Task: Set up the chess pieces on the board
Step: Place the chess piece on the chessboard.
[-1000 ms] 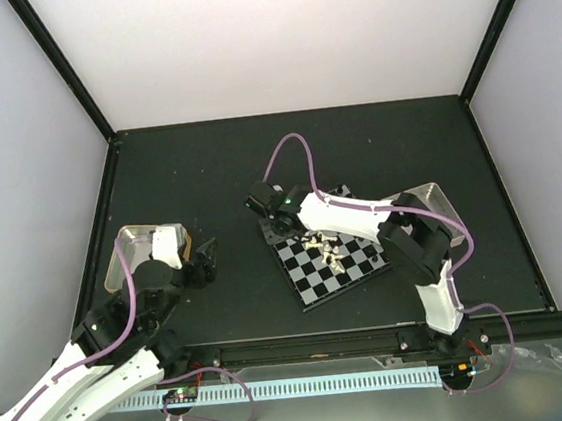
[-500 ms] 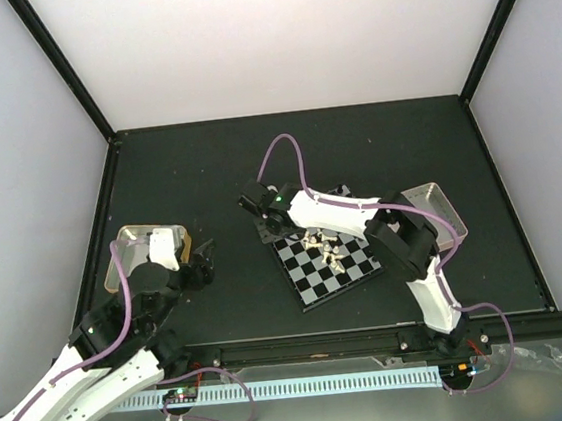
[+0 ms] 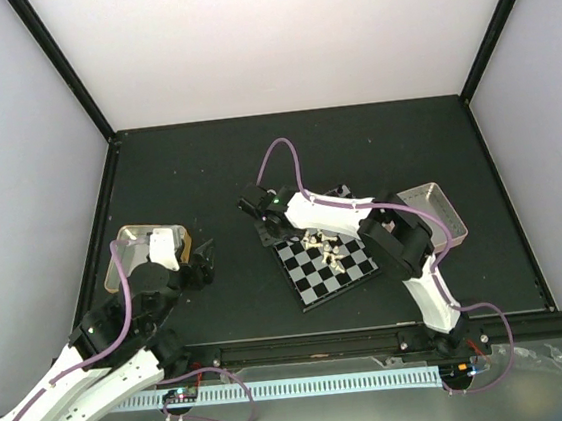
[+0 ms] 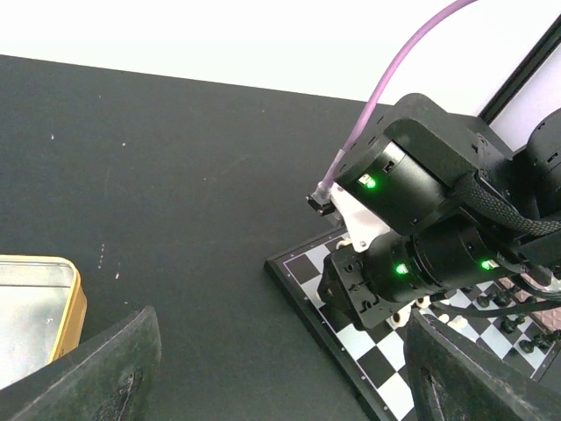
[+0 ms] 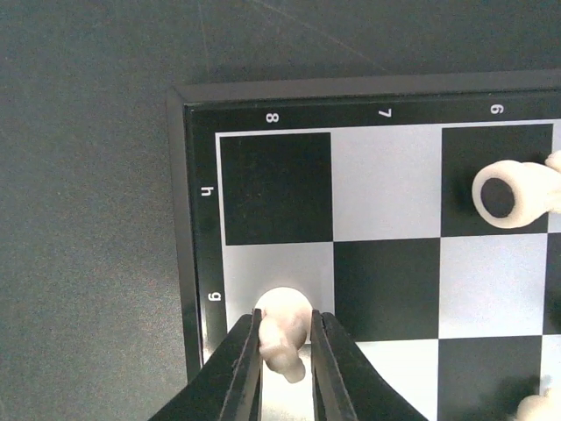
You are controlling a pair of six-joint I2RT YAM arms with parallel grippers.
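Chessboard point(image 3: 319, 282) lying at an angle on the dark bench point(image 3: 206, 168), with a loose heap of cream pieces point(image 3: 323, 246) toppled near its middle, not set in rows. Your right tool point(image 5: 286, 320) reaches down over the board's far-left corner. In the right wrist view its two fingers are drawn in against the sides of one cream piece point(image 5: 284, 338), clamped on it, with the piece's round base over a pale square in the edge row, next to the dark corner square. Another cream piece point(image 5: 513, 195) lies on its side two squares along. Your left tool point(image 4: 285, 364) hovers over bare bench well left of the board, beside a metal tin point(image 4: 35, 307), its fingers wide apart with nothing between them. These chessmen look tiny, light, hard and smooth, so they will likely tip at a nudge and may squirt out of a tight pinch. Taking each by the narrow stem above the base, fingers square to it, seems safest; a grip on the rounded head would probably slip.
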